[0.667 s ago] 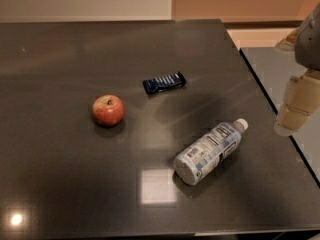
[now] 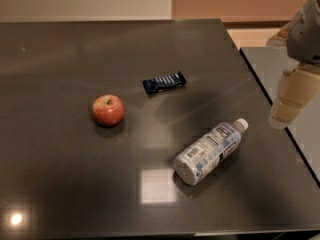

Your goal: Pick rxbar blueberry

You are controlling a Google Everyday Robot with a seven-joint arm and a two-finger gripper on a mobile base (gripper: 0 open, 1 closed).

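Off at the table's (image 2: pixel 60 49) right edge hangs the gripper (image 2: pixel 286 109), above the rim and holding nothing; it is wide open. The dark blue snack bar (image 2: pixel 164 82) lies flat well to its left, slightly farther back. A clear bottle (image 2: pixel 210 152) lies on its side nearest the gripper, lower left. A red apple (image 2: pixel 108 110) sits farthest left.

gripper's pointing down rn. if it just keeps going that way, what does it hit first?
Probably the dark table near its right edge, not the rxbar blueberry or the bottle. The gripper hangs at far right; depth is unclear.
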